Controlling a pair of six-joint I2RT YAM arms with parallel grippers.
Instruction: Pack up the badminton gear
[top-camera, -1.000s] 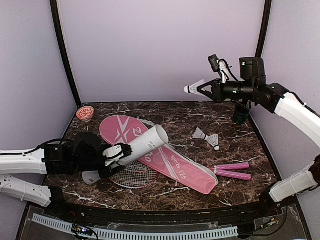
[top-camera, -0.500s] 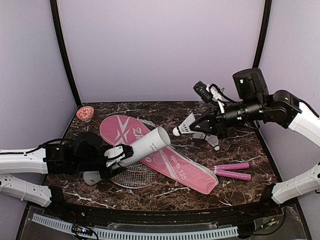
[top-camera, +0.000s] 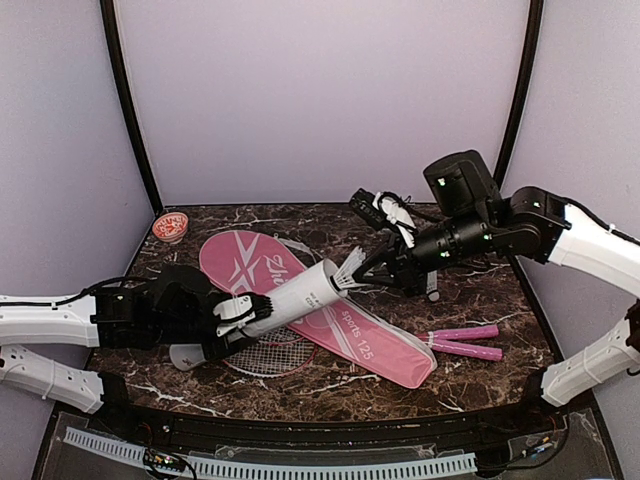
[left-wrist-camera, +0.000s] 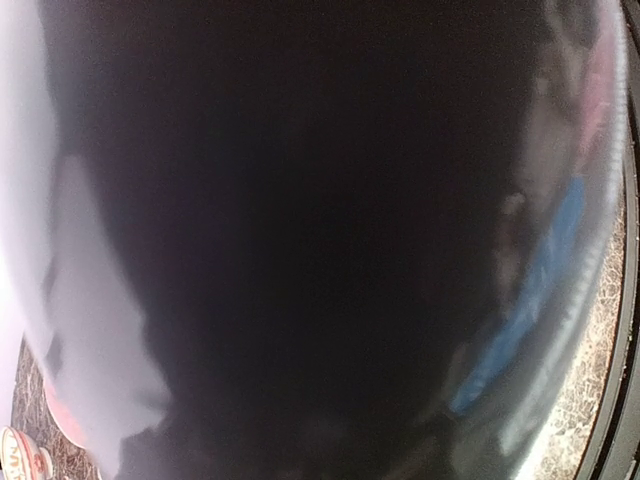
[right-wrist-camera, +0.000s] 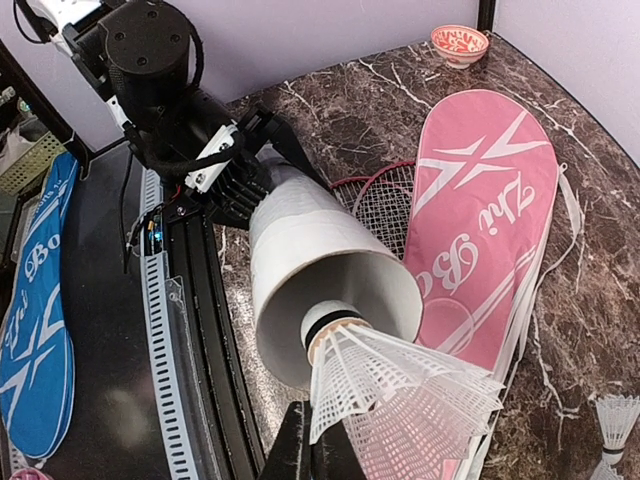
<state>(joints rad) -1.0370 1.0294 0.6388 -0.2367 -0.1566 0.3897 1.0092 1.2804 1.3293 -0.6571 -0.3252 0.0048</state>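
Misalignment risk: right jaws pinched shut on shuttlecock (right-wrist-camera: 395, 385) skirt, cork at the mouth of the tilted tube (right-wrist-camera: 300, 250) clamped in part-open left jaws near the pink bag (right-wrist-camera: 480, 200); off-axis push would snag the rim, crushing feathers.

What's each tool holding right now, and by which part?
Left tool: white tube, gripped near its lower end. Right tool: shuttlecock, pinched by the feather skirt, cork at the tube's open mouth.

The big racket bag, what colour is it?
The bag is pink with white writing, clearest in the right wrist view.
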